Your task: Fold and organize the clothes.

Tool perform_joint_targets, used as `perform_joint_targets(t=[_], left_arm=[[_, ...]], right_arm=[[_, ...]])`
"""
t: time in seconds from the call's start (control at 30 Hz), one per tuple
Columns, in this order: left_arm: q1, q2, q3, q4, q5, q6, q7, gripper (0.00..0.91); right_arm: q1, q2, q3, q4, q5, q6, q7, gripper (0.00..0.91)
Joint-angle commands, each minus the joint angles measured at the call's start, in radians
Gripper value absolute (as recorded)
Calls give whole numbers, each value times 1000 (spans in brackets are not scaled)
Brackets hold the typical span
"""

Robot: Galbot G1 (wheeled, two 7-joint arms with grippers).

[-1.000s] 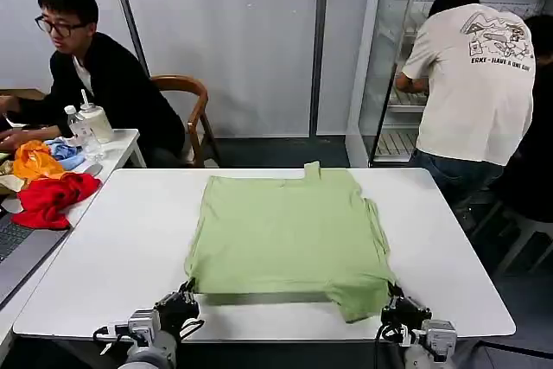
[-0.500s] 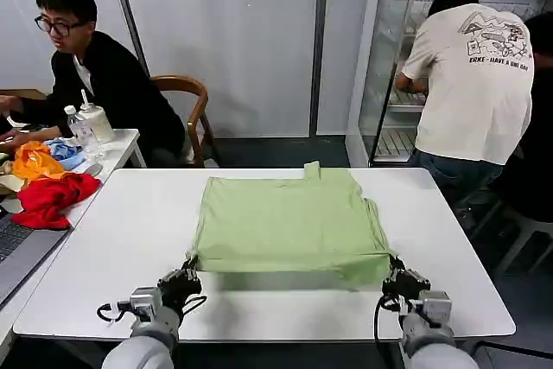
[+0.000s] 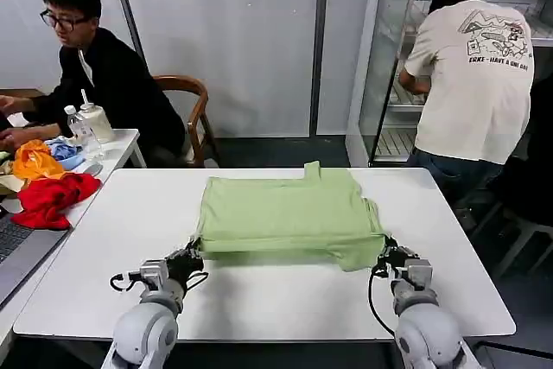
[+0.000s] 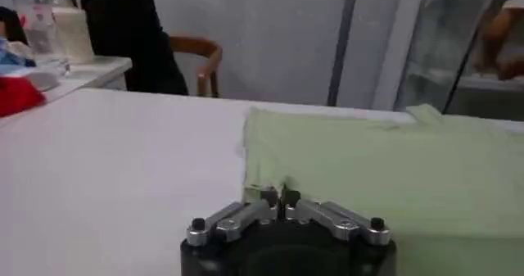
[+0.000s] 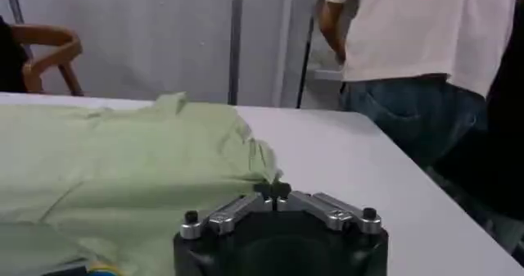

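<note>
Down at the bottom of the head view, both my arms are reaching in over the near edge of the white table [image 3: 104,239], and I'm mid-fold on the light green shirt [image 3: 285,213] lying in the middle of the frame. My left gripper [image 3: 192,256] is clamped on the near left corner of the shirt, and my right gripper [image 3: 384,256] is clenched on the near right corner, where the cloth bunches a bit. On the left wrist view the fingertips are pinched together with the shirt [image 4: 385,171] edge caught right at them, and on the right wrist view the tips meet at the shirt [image 5: 123,179] fabric too. The near edge looks lifted a little off the table with a shadow under it, so I'd guess this is the step of carrying the near side edge up and over toward the far side edge. Next move probably needs both hands travelling level and together so the fold line comes out straight, then letting go once the edge lies flat. Room-wise: a side table at the left edge has a red cloth [image 3: 50,198] and an orange cloth [image 3: 34,162] piled on it, plus a bottle [image 3: 79,129], and there's a wooden chair [image 3: 192,114] behind it.
</note>
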Motion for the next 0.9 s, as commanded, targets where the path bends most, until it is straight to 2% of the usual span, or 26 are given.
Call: perform_joint_targets(t=[0.03, 0.63, 0.67, 0.7, 0.83, 0.9], left_arm=[[-144, -3, 19, 161, -3, -1, 13, 20], [-190, -6, 32, 248, -1, -17, 29, 20], [-189, -6, 33, 249, -1, -18, 31, 443], [-187, -5, 33, 252, -1, -20, 32, 907], [-170, -7, 34, 250, -17, -16, 25, 907], [-164, -5, 33, 249, -16, -12, 26, 907]], right_arm=[[114, -4, -33, -98, -2, 3, -9, 0], [207, 23, -113, -215, -12, 16, -15, 0], [203, 26, -113, -218, -12, 16, -14, 272], [200, 27, -115, -222, -16, 20, -14, 907], [179, 44, -112, -242, -28, 17, 18, 907], [172, 46, -110, -242, -28, 19, 15, 907]])
